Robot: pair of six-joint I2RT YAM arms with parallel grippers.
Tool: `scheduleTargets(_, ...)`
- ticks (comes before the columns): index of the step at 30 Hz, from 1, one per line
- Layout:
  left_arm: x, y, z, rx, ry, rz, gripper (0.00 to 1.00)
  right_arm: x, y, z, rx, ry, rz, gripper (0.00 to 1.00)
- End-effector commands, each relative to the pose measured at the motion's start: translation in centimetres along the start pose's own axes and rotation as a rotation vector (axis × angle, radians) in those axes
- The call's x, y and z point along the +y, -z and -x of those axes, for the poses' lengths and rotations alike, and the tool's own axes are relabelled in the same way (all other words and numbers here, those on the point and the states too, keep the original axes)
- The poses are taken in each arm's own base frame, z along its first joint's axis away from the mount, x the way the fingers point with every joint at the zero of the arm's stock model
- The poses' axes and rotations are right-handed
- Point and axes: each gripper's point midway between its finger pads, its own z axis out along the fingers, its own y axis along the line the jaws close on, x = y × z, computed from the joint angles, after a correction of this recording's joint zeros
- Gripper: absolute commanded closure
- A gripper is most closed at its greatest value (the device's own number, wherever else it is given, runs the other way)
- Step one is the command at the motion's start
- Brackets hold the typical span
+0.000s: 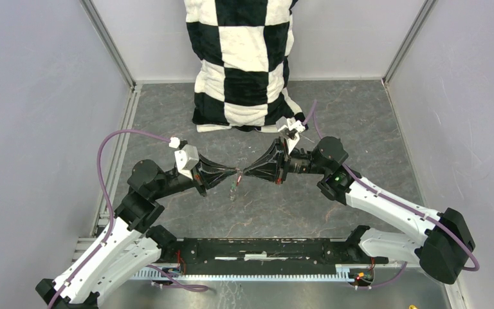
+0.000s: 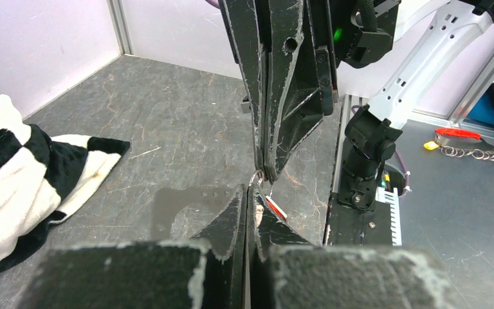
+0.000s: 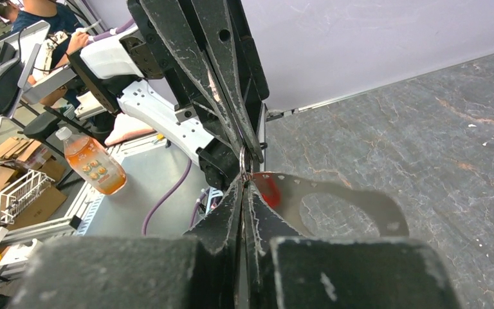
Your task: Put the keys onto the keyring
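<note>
My two grippers meet tip to tip above the middle of the table. The left gripper (image 1: 233, 174) (image 2: 252, 190) and the right gripper (image 1: 245, 172) (image 3: 244, 181) are both shut, each pinching a thin silvery wire loop, the keyring (image 2: 256, 177) (image 3: 243, 161), of which only a small arc shows between the tips. The key with the red head (image 2: 275, 207) (image 3: 269, 190) hangs just under the loop beside the fingertips. In the top view a small dangling bit (image 1: 234, 187) shows below the tips. A bit of the green key shows there, just below the red one.
A black-and-white checkered cushion (image 1: 244, 64) (image 2: 13, 174) lies at the back of the table. A flat grey piece with small holes (image 3: 354, 199) (image 2: 180, 206) hangs above the dark marbled tabletop under the grippers. Grey walls stand left, right and behind.
</note>
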Motion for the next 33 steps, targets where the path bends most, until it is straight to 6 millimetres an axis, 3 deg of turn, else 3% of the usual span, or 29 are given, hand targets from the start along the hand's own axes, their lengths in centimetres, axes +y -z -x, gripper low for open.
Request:
scheduleTargets(1, -0.3, -0.1, 3.2, -0.084, -0.050, -0.011, 0.98, 0.6, 0.2, 0.1, -0.007, 0.021, 0.024, 0.95)
scheduleTargets(9, -0.3, -0.1, 3.5, -0.090, -0.049, -0.011, 0.98, 0.3, 0.2, -0.1, -0.001, 0.017, 0.013, 1.00)
scheduleTargets(20, -0.3, -0.3, 3.7, -0.101, -0.034, -0.012, 0.98, -0.4, 0.2, -1.6, 0.021, -0.024, -0.002, 1.00)
scheduleTargets(33, -0.3, -0.5, 3.9, -0.106, -0.024, -0.021, 0.98, -0.6, -0.1, -1.1, -0.004, -0.023, -0.007, 1.00)
